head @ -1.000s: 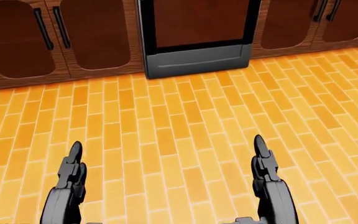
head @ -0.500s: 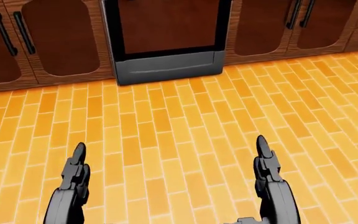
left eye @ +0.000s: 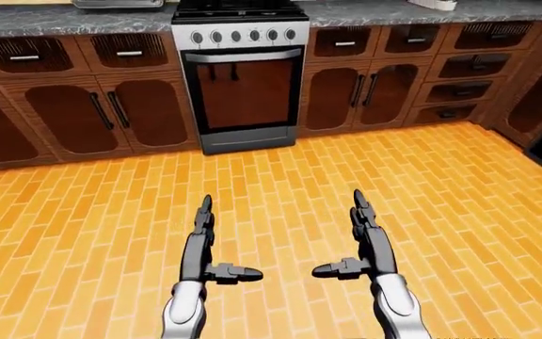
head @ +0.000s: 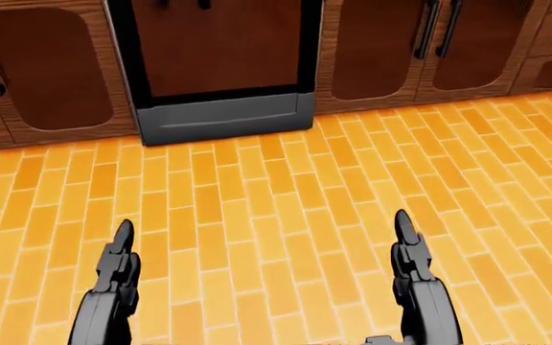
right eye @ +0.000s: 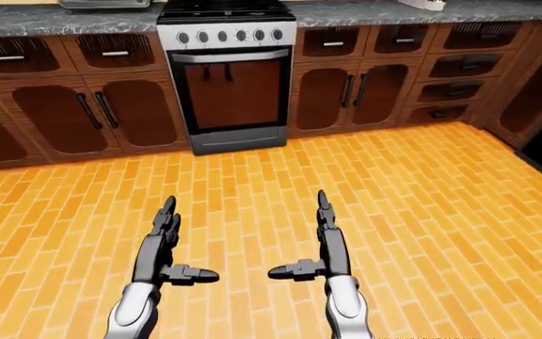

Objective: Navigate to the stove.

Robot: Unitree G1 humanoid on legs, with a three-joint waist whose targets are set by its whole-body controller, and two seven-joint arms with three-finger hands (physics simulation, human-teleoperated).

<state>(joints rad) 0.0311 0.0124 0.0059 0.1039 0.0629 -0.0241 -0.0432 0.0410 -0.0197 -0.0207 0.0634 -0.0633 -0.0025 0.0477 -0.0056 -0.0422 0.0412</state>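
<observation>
The stove (left eye: 240, 74) stands at the top of my left-eye view, set between brown cabinets (left eye: 92, 106). My left hand (left eye: 205, 244) and right hand (left eye: 365, 240) hover empty over the orange floor (left eye: 459, 205), fingers spread.

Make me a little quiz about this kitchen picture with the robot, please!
1. True or false: the left robot hand and right robot hand are both empty and open.
2. How many knobs sit in a row on the stove?
3. What lies between the robot and the stove? A) a rug B) orange brick floor C) a table

Key: 1 true. 2 six. 3 B.
</observation>
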